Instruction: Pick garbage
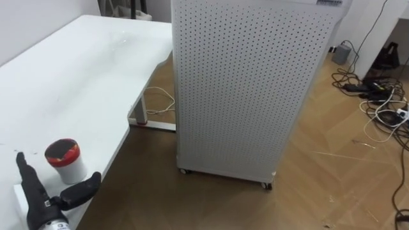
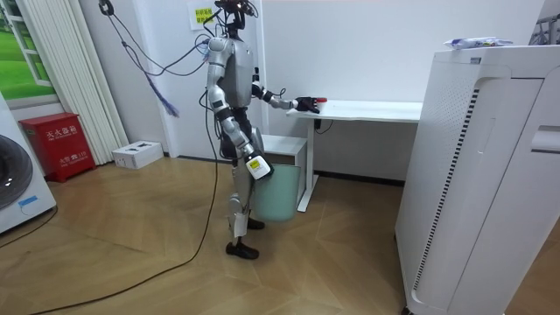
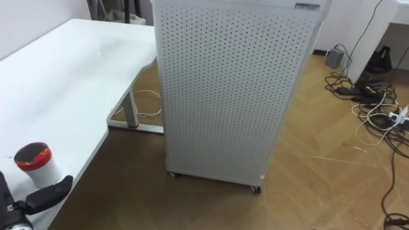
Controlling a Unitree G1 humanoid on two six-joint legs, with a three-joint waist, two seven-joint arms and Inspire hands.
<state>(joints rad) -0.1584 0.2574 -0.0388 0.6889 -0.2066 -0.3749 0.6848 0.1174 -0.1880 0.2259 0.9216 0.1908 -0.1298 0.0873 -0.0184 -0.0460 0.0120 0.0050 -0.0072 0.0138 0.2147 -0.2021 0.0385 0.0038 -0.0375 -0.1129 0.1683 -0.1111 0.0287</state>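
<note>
The left hand (image 1: 47, 202) was found spread open at the table (image 1: 96, 76) edge, holding nothing. The cup (image 1: 66, 161) stood between its thumb and fingers. The right hand (image 2: 260, 169) hung at the hip, nearly closed.

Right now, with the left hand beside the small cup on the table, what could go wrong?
The red-topped cup stands close to the white table's edge, so the open left hand could knock it to the floor. The hand is not round the cup, so closing now might tip it.
</note>
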